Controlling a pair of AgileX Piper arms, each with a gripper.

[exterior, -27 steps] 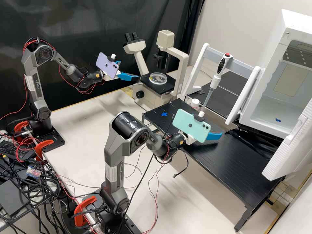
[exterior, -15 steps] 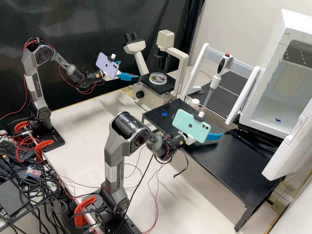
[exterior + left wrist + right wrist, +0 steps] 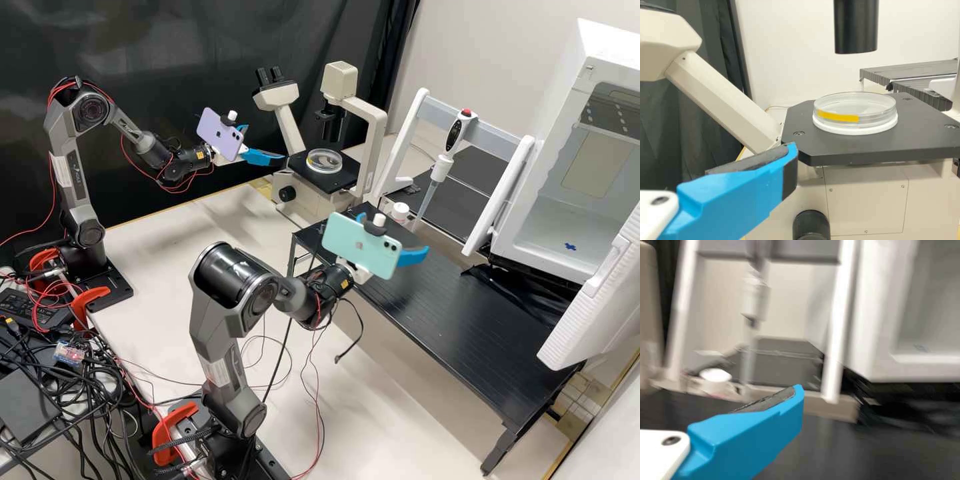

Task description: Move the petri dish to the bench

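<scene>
1. A dark curtain (image 3: 167,40) hangs behind the microscope (image 3: 377,133); the black bench (image 3: 467,320) stands beside it.

2. The left gripper (image 3: 267,143) is just beside the microscope, its blue fingers spread and holding nothing. The right gripper (image 3: 403,233) is over the bench on the microscope's other side, also parted and unloaded.

3. Beyond the left fingers, the petri dish (image 3: 324,160) rests flat on the microscope's stage (image 3: 930,132), below the black condenser (image 3: 856,25), with a yellow strip (image 3: 838,116) on its side and a white ring (image 3: 860,130) at its foot.

4. The pick-up seems to be ahead. A finger coming in too low could catch the stage edge; one too high could knock the condenser. An off-centre approach might push the smooth dish across the stage, and a grip only near its top could part lid from base. The right arm might crowd the set-down place.

5. Counted: one dish, one microscope, two grippers, two phones (purple (image 3: 220,133), mint (image 3: 362,245)), and, past the microscope, one pipette (image 3: 441,168), one white-capped pot (image 3: 400,212) and one open white cabinet (image 3: 553,180).
</scene>
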